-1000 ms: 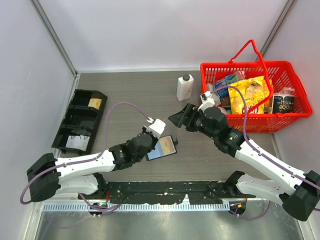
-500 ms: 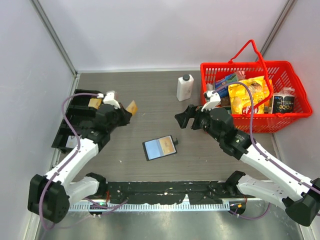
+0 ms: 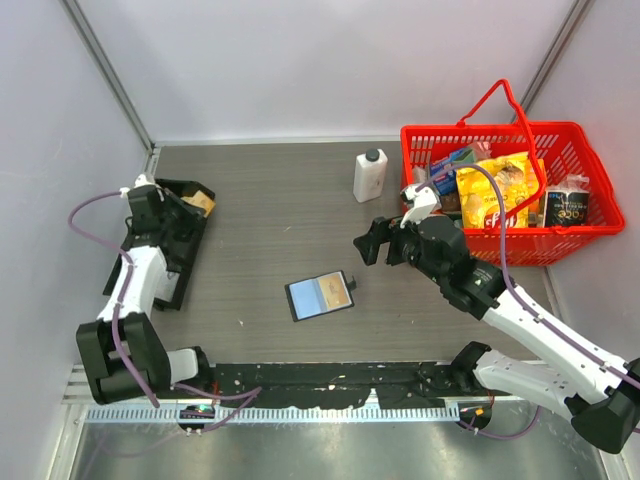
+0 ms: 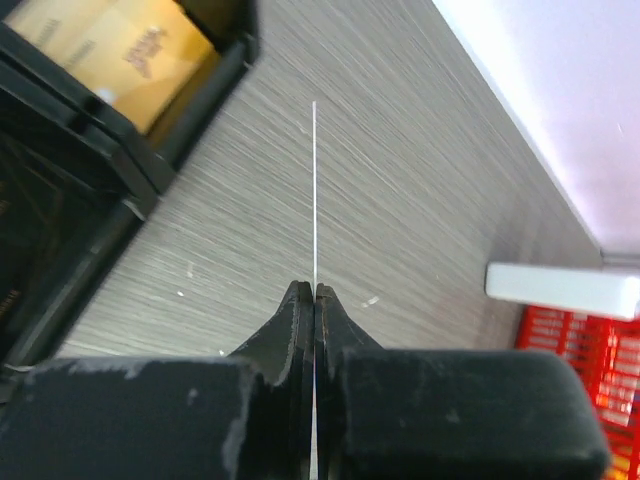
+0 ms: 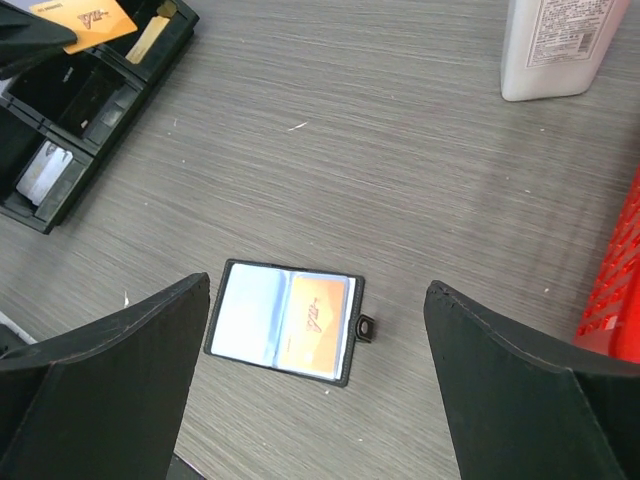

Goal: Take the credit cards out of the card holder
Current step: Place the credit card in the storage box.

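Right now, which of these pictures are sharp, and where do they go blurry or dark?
Top external view: even light, faint shadows, table sharp. Left wrist view: the shut left claw blurs up close; its card, edge-on, is a thin white line. Right wrist view: the card holder is crisp; the open right claw framing it is dark, soft-edged.

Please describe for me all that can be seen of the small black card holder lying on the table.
The card holder lies open and flat on the grey table, its inside facing up. It looks like black leather, with a thin dark rim. A small snap tab sticks out from the edge beside the orange card. A light blue card fills the other half. Only the table touches it.
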Tool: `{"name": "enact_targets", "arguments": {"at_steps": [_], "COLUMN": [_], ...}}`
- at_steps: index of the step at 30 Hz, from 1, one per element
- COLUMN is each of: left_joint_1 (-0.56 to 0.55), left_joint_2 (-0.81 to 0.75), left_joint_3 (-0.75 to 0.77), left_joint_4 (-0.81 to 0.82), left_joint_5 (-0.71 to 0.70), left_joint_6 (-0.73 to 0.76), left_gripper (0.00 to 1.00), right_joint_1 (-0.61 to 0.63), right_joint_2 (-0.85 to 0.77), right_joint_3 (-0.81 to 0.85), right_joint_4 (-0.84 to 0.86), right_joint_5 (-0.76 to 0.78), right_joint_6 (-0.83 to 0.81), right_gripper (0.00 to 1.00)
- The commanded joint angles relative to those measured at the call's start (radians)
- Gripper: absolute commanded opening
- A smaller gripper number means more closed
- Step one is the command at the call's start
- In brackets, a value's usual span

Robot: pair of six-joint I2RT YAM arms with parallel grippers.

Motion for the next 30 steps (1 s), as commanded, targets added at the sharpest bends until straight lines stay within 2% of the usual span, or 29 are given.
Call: {"name": "enact_targets", "arguments": {"at_steps": [1, 14, 25, 26, 30], "left_joint_1": [0.080, 0.144, 0.146, 0.146, 0.148], "left_joint_2": [0.093, 0.424, 0.630, 0.629, 0.607], "left_joint_3": [0.091, 0.339, 0.513, 0.514, 0.514], "left_joint_4": [-0.052, -0.092, -0.113, -0.113, -0.153], "left_joint_5": [0.060, -0.015, 0.004, 0.003, -0.023], "left_joint_6": [-0.043, -0.078, -0.143, -0.147, -0.123], "left_gripper": [0.00, 0.00, 0.00, 0.01, 0.25], "right_joint_1": [-0.002, -0.004, -0.002, -0.004, -0.004], "right_joint_2": [-0.029, -0.034, -0.020, -0.017, -0.012], "right_joint_3": [0.057, 0.072, 0.074, 0.075, 0.081], "right_joint_4": [-0.007, -0.037, -0.040, -0.042, -0.046], "right_joint_5": [0.007, 0.010, 0.014, 0.014, 0.010], "right_joint_6": [-0.072, -0.158, -0.184, -0.185, -0.187], "right_gripper": [0.92, 0.92, 0.92, 0.92, 0.92]}}
